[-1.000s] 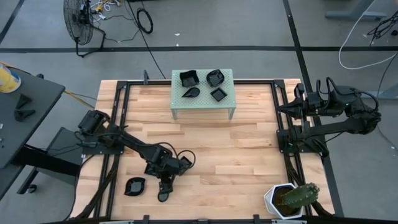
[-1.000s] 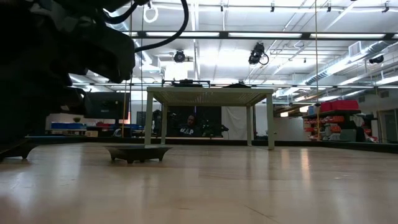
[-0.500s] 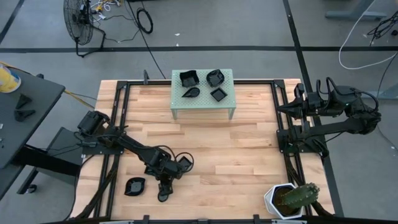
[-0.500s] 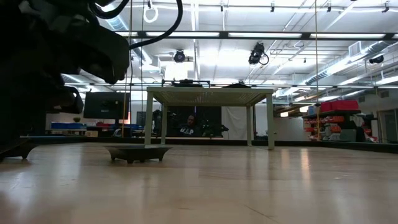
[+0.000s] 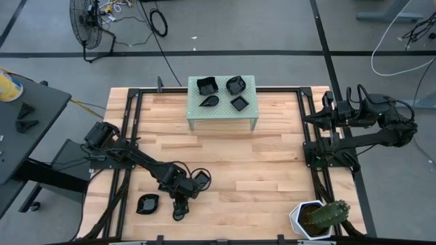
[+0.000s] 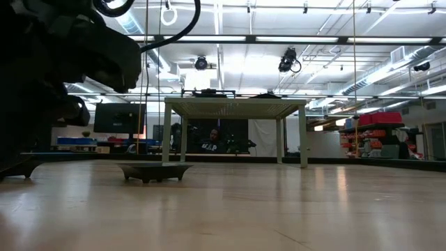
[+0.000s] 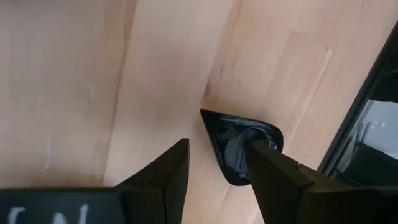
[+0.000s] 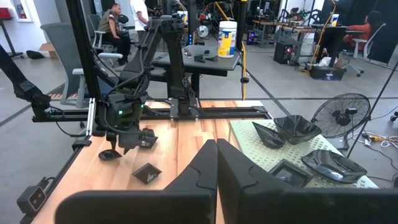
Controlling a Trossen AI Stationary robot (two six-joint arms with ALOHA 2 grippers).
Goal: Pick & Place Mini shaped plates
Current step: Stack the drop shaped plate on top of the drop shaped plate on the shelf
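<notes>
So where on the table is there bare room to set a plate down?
Bare wood runs from the green stand to the cactus pot, across the middle and right. The near-left corner is crowded: left gripper and three plates. The stand top already holds four.

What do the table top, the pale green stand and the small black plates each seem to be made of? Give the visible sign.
Table top: wood, smooth finish; pale planks with grain and butt joints.
Pale green stand: probably painted metal; thin flat top pierced with rows of holes, slim legs.
Small black plates: glossy black, perhaps glazed ceramic or plastic; highlights on the raised rims, but the look leaves it open.
</notes>
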